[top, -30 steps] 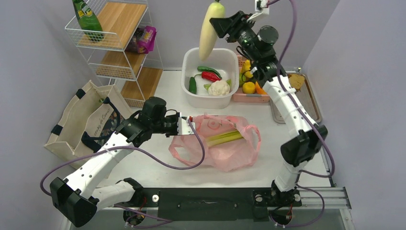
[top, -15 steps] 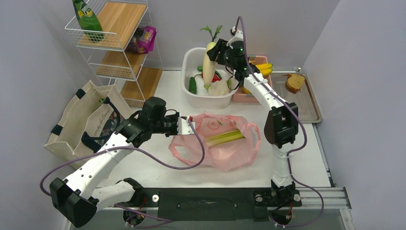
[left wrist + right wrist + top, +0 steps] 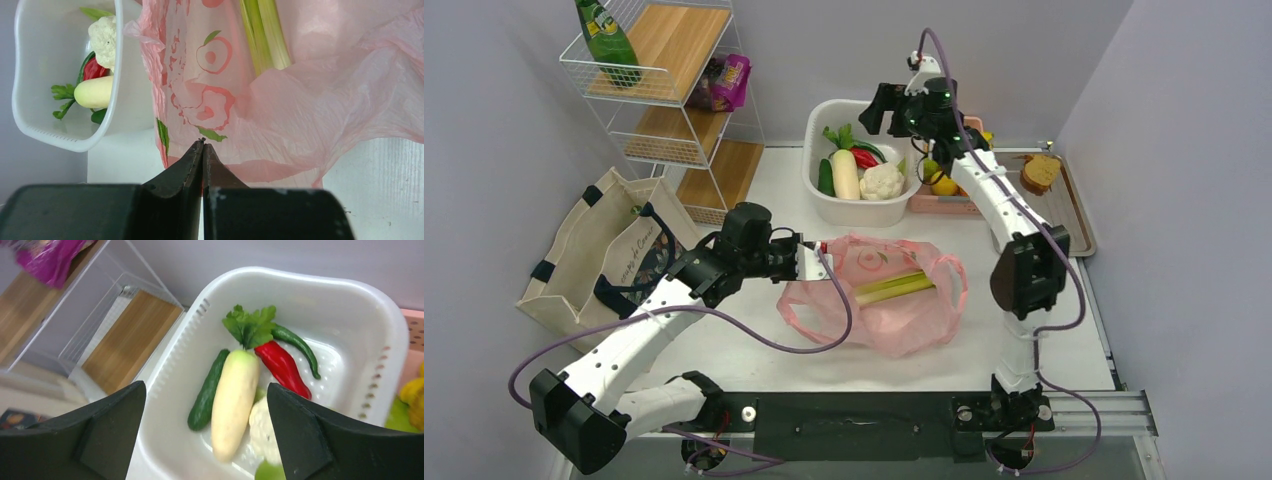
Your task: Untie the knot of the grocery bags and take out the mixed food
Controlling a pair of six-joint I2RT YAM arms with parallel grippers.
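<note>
The pink plastic bag (image 3: pixel 886 300) lies open on the table, its handle loops loose and no tied knot showing. A pale-green stalk (image 3: pixel 892 288) lies in its mouth and also shows in the left wrist view (image 3: pixel 264 35). My left gripper (image 3: pixel 812 258) is shut above the bag's thin edge (image 3: pixel 280 110), with nothing between its jaws (image 3: pixel 203 146). The white radish (image 3: pixel 845 172) with green leaves lies in the white basin (image 3: pixel 894 118). My right gripper (image 3: pixel 206 385) hangs open and empty just above the radish (image 3: pixel 232 395).
The basin also holds a cauliflower (image 3: pixel 883 182), a red pepper and a cucumber. A pink crate with yellow and orange fruit (image 3: pixel 944 183) stands to its right, then a tray with bread (image 3: pixel 1041 172). The beige tote (image 3: pixel 589 255) lies at the left. A wire shelf holds a green bottle (image 3: pixel 607 42) and a purple packet (image 3: pixel 724 82).
My right gripper came down from high up with the radish, set it in the basin and opened. My left arm has not moved.
</note>
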